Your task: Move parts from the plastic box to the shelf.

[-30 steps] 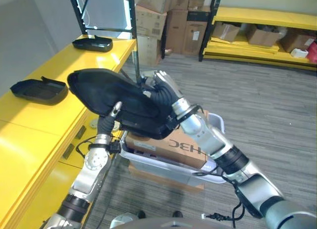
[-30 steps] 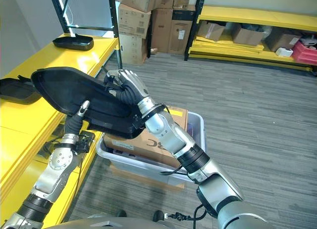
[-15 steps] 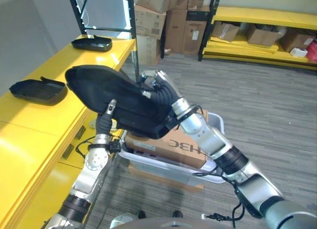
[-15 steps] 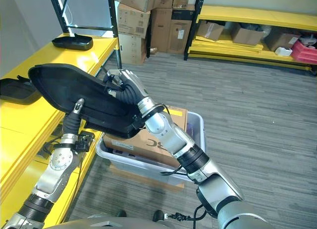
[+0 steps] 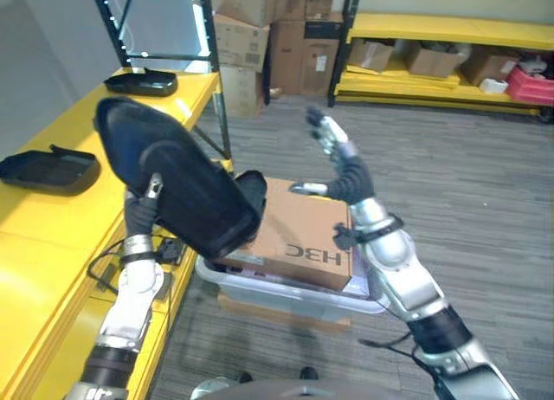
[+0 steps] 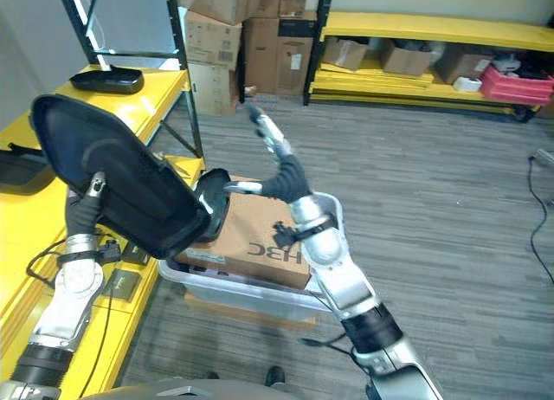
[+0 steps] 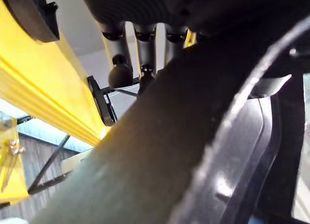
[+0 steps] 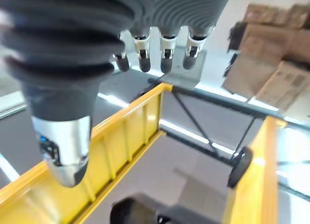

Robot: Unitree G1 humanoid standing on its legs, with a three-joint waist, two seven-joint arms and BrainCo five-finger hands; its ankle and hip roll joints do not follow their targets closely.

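Observation:
A large black moulded part (image 5: 186, 192) is held up, tilted, between the yellow shelf (image 5: 52, 227) and the plastic box (image 5: 286, 294). My left hand (image 5: 151, 199) grips it from below, thumb on its near face and fingers behind. In the left wrist view the part (image 7: 193, 136) lies against the fingers (image 7: 118, 69). My right hand (image 5: 339, 168) is raised above the box, open and holding nothing, well apart from the part. Its straight fingers (image 8: 164, 54) show in the right wrist view.
A cardboard carton (image 5: 299, 231) lies in the translucent box. Two black parts (image 5: 48, 168) (image 5: 140, 83) rest on the yellow shelf, beside a black upright post (image 5: 212, 62). Cardboard boxes (image 5: 286, 28) and another yellow rack (image 5: 433, 45) stand at the back across grey carpet.
My right hand has let go of the black part and swung up and to the right. The left hand now carries the part alone, more upright and nearer the shelf. The camera has shifted.

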